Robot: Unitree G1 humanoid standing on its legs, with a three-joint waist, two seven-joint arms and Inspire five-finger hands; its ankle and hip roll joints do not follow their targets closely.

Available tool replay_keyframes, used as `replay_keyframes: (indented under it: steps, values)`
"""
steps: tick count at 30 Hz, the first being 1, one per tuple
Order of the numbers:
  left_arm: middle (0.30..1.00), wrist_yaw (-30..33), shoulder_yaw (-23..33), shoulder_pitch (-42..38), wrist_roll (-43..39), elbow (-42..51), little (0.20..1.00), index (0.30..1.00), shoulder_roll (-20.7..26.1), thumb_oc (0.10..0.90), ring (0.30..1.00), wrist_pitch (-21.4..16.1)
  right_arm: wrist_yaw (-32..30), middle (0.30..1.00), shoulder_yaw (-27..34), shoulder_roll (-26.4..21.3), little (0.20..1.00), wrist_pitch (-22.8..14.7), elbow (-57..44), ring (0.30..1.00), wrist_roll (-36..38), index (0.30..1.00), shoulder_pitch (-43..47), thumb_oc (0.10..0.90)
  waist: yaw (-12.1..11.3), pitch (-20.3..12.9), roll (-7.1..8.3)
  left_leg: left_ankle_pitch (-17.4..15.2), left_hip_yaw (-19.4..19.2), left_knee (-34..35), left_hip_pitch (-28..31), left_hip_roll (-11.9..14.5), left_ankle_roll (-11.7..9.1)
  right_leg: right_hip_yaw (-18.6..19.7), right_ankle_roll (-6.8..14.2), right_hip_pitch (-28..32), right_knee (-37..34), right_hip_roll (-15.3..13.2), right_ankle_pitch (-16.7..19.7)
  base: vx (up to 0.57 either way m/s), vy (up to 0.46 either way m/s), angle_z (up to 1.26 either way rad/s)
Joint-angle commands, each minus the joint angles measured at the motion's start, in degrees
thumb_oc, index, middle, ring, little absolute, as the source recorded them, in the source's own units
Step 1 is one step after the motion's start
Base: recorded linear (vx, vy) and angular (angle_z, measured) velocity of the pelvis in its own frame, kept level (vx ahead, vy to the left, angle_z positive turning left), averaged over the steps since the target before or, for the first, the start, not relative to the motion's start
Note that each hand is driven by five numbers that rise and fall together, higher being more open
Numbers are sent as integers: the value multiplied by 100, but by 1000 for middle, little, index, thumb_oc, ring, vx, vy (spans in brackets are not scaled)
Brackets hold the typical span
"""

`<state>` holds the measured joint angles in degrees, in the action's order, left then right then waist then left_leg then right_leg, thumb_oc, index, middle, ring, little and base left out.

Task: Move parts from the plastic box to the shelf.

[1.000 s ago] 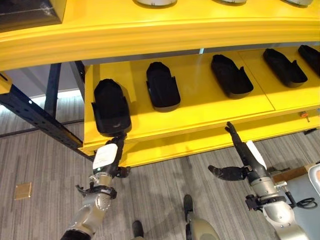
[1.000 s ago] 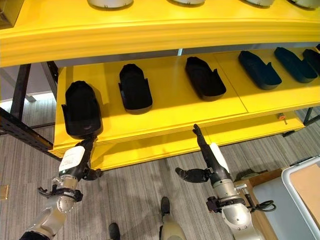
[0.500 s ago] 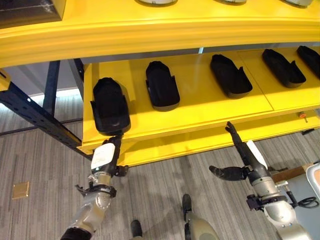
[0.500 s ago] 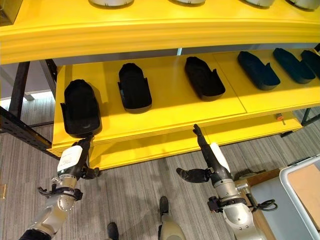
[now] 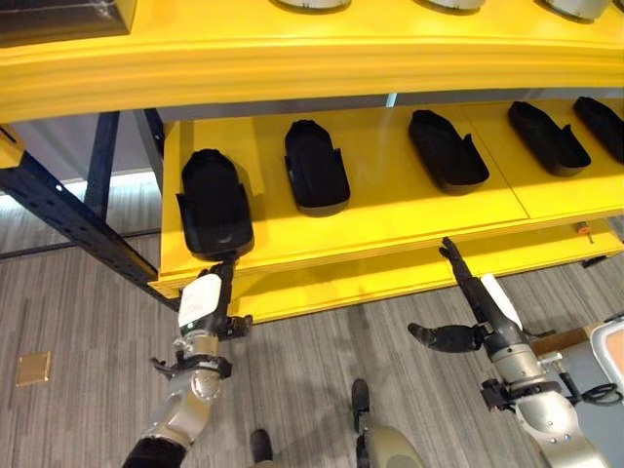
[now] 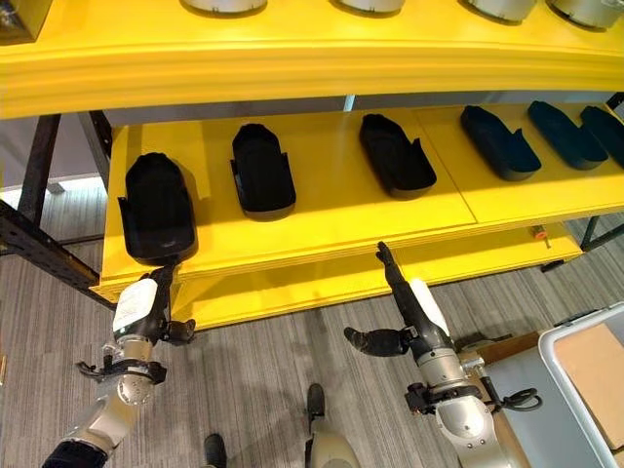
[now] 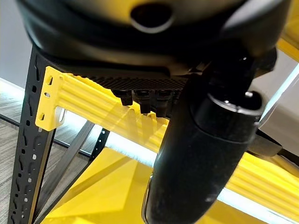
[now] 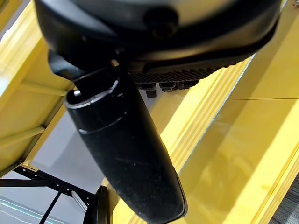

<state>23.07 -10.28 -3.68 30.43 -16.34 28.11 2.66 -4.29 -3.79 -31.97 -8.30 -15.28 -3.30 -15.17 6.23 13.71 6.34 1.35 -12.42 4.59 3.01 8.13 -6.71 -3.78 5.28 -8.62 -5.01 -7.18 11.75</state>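
Several black moulded parts lie in a row on the yellow shelf [image 5: 390, 219]: the leftmost part [image 5: 214, 205], a second [image 5: 315, 166], a third [image 5: 447, 148] and more at the far right. My left hand [image 5: 202, 300] is open, fingers pointing up at the shelf's front edge just below the leftmost part, holding nothing. Its thumb [image 7: 196, 154] shows large in the left wrist view. Further right, my right hand [image 5: 487, 302] is open and empty below the shelf edge, thumb [image 8: 126, 154] spread aside. A pale plastic box [image 6: 558, 343] sits at the lower right.
A thick yellow upper shelf beam [image 5: 312, 58] overhangs the row of parts. A dark upright post [image 5: 68, 224] slants down at the left. A lower yellow shelf edge [image 5: 390, 278] runs beneath. A small brass plate [image 5: 32, 368] is set in the grey floor.
The whole view has shifted slightly. Both hands keep the same open poses below the shelf edge, and the parts lie as before.
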Motion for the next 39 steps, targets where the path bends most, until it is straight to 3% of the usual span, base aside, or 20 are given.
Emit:
replay_keyframes:
  steps: [1, 13, 39]
  values:
    - [1000, 535, 513, -993, -133, -230, 1000, 1000, 365, 900, 1000, -16, -244, 1000, 99, -231, 1000, -495, -814, 1000, 56, 1000, 477, 900, 109, -167, 64, 74, 78, -115, -179, 172, 118, -207, 422, 528, 294, -388, -733, 0, 0, 0]
    - [1000, 584, 681, -1163, -35, -72, 1000, 1000, 600, 900, 1000, 14, -149, 1000, 142, -252, 1000, -473, -831, 1000, 78, 1000, 491, 900, 118, -215, 39, 35, 79, -127, -129, 163, 118, -200, 422, 576, 323, -400, -779, 5, 2, 0]
    - [1000, 514, 469, -1658, 50, -520, 1000, 1000, 893, 900, 1000, 102, -132, 1000, 249, -305, 1000, -498, -892, 1000, 75, 1000, 419, 900, 225, -205, 7, 42, 30, -123, -174, 154, 113, -139, 440, 495, 300, -393, -754, 0, 0, 0]
